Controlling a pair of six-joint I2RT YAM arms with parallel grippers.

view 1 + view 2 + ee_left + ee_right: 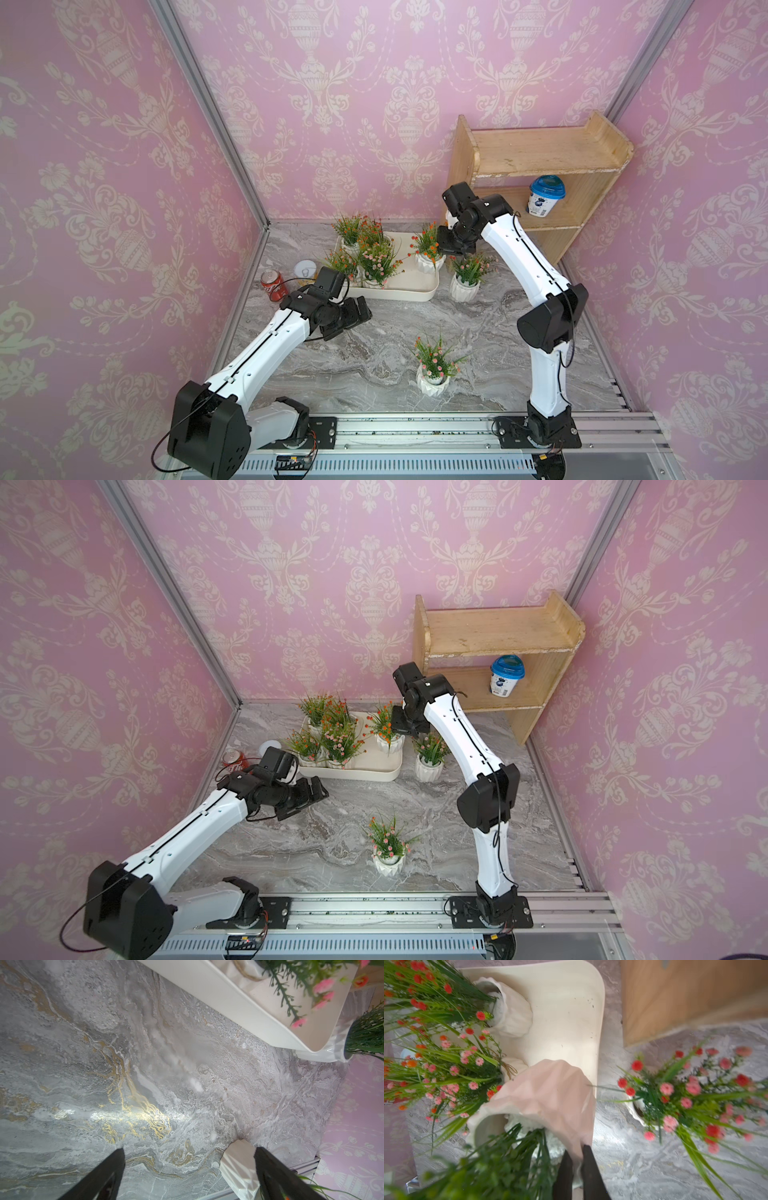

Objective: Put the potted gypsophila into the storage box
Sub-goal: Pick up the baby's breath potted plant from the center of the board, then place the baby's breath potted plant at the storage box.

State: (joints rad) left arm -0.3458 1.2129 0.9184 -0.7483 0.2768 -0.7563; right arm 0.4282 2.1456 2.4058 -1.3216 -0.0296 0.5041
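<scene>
right gripper: fingers pressed close together, pinching the rim of a white faceted pot.
potted gypsophila: this is the pinched pot, with orange-red blooms. It is tilted at the right part of the storage box. I cannot tell whether its base rests on the box floor.
storage box: cream tub with a rolled rim, on the marble table toward the far side.
boxed pots: four more flowering pots crowd the left half of the box.
pink-flowered pot: upright on the table just right of the box, outside it.
lone pot: upright on the near middle of the table, well apart from the box.
left gripper: jaws spread wide above bare marble, near the box's near left corner.
cola can: left of the box by the left wall, with a pull-tab tin beside it.
wooden shelf unit: far right corner, with a blue-lidded cup on its middle shelf.
</scene>
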